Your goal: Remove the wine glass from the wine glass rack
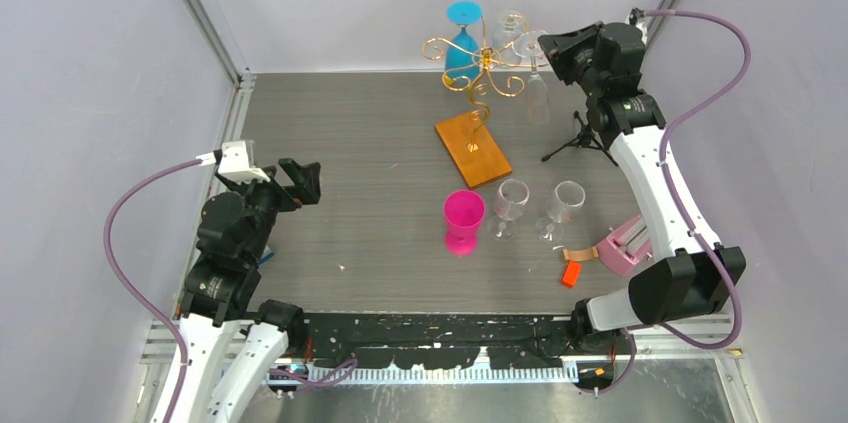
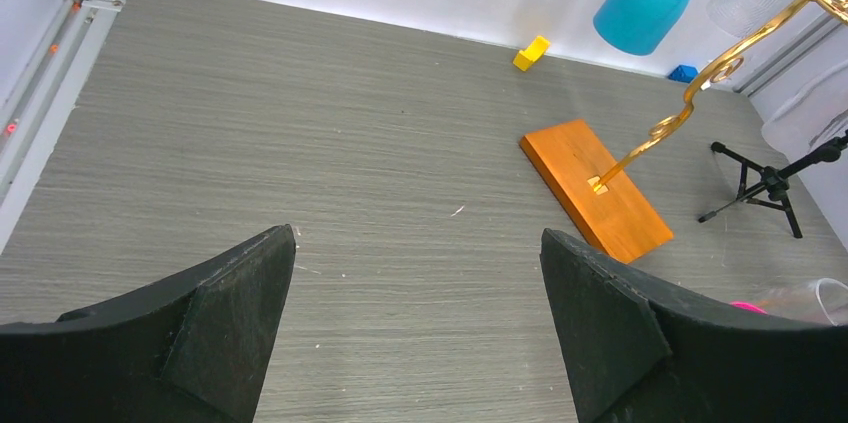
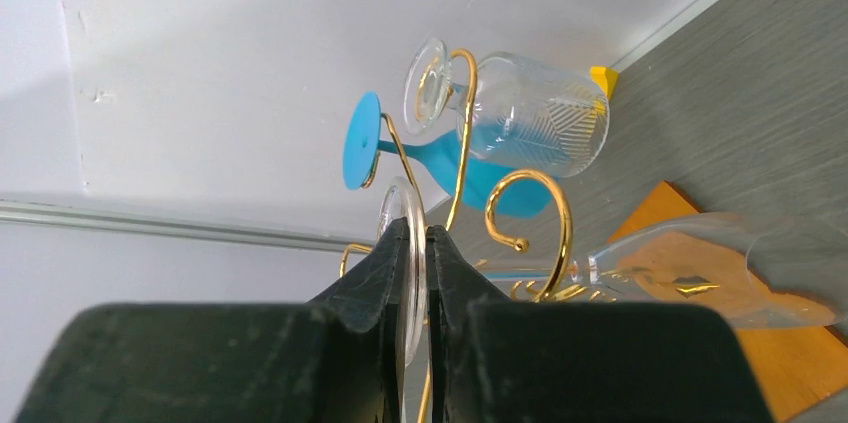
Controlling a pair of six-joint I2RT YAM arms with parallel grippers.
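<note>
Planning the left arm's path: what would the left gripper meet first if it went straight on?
Left gripper would probably meet the back wall first, left of the rack base; depth is unclear.

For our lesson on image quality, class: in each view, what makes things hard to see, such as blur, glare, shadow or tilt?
Top external: even light, faint shadows; hanging clear glasses fade into the pale wall. Left wrist: table sharp, black fingers featureless. Right wrist: view tilted; the wine glass in the right gripper is nearly see-through.

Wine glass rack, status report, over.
Left gripper open, idle. Right gripper shut on foot of clear wine glass; glass not yet off rack. Blue glass, patterned glass hang alongside.
</note>
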